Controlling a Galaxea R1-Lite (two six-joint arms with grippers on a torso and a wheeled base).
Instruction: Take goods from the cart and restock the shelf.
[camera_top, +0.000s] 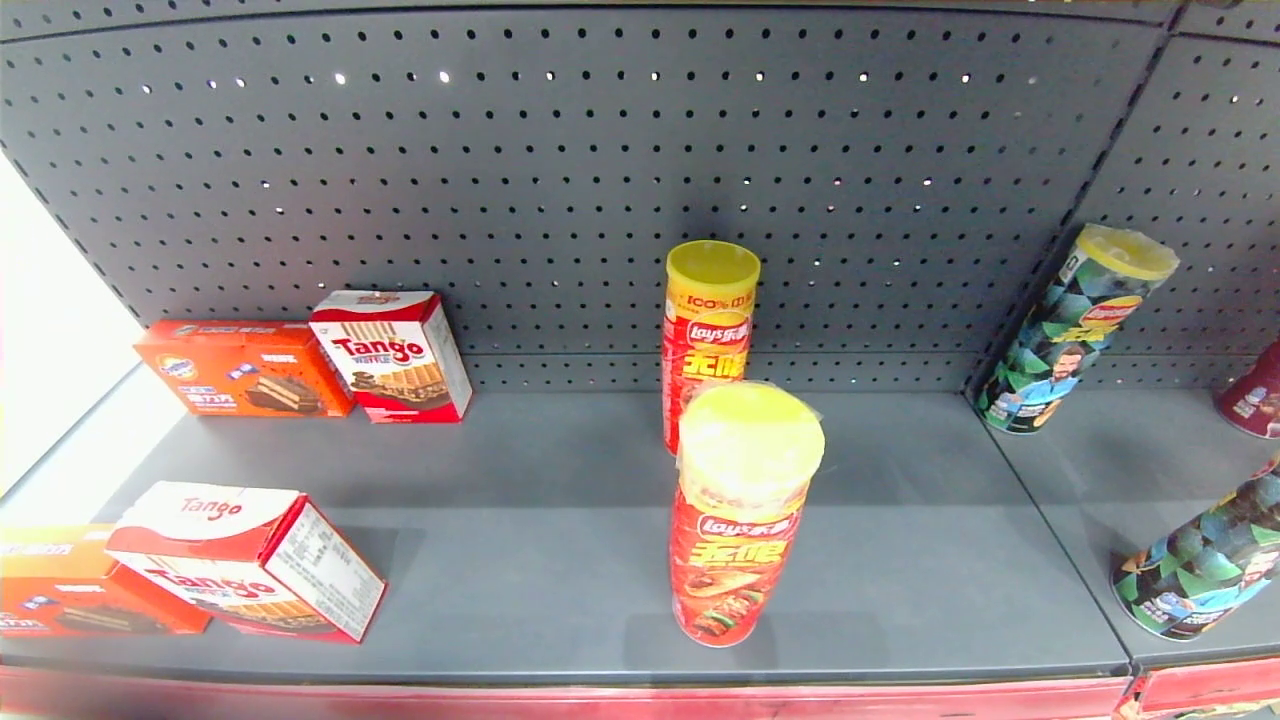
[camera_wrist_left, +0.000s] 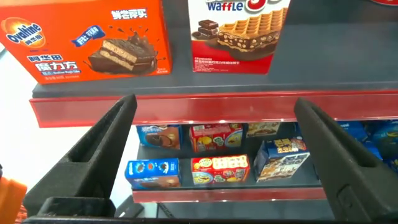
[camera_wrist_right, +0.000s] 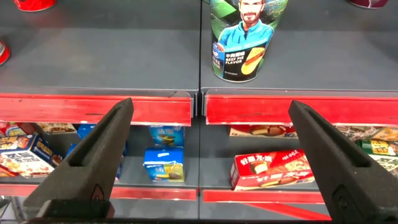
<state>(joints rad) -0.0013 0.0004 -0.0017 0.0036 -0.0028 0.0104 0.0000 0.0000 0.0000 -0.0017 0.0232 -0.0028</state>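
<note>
"Shelf (camera_top: 560, 520) first: how full would you call it?"

"Partly stocked, I'd judge. From the left there are two orange chocolate-wafer boxes (camera_top: 243, 367), one at the back and one at the front edge, each with a red-and-white waffle box (camera_top: 395, 355) just beside it. Mid-shelf, two red crisp cans (camera_top: 742, 510) stand upright, one behind the other. In the next bay are two dark patterned cans (camera_top: 1075, 330) and a maroon can (camera_top: 1250, 395) at the edge. Wide bare stretches lie between the groups, so plenty is left to do."

"And the grippers?"

"The left gripper (camera_wrist_left: 214, 155) is spread wide and empty, facing the red rail (camera_wrist_left: 217, 106) below the boxes. The right gripper (camera_wrist_right: 208, 162) is just as wide and bare, below a dark can. Nothing is in hand — the next item is yet to be fetched."

"Materials?"

"The boxes are glossy cardboard, flat-sided and stable. The cans are tall smooth cylinders with yellow plastic lids — tippy, I'd guess. The deck is matte grey metal and the back panel is perforated."
</note>
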